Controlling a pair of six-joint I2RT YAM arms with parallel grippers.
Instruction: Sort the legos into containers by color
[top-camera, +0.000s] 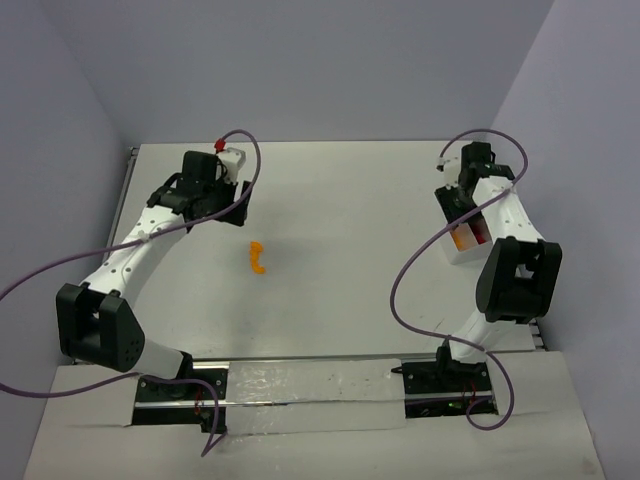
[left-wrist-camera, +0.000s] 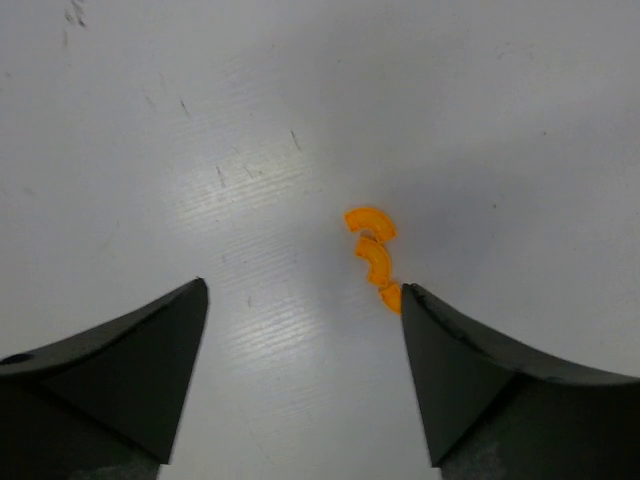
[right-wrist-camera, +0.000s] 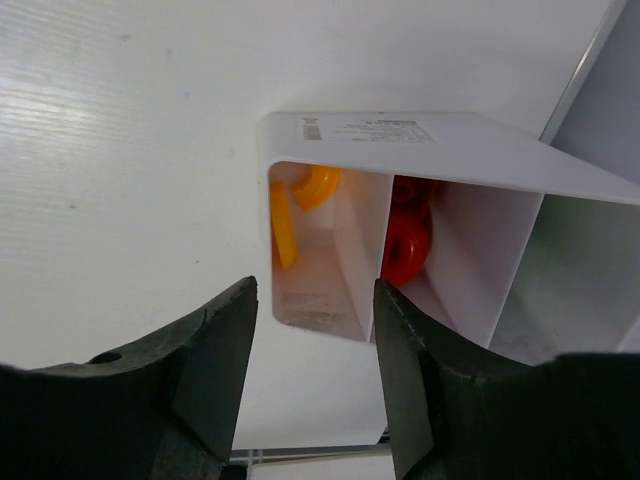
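- Hovering, your left gripper gapes wide and empty, with the orange legos just beside one finger.
- Your right gripper stands parted, grasping nothing, over the container.

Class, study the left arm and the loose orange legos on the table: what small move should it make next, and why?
Probably slide the left gripper sideways to centre over the orange legos, then lower. Its jaws stand open, but in the wrist view the pieces lie off-centre, beside one finger, on the table.
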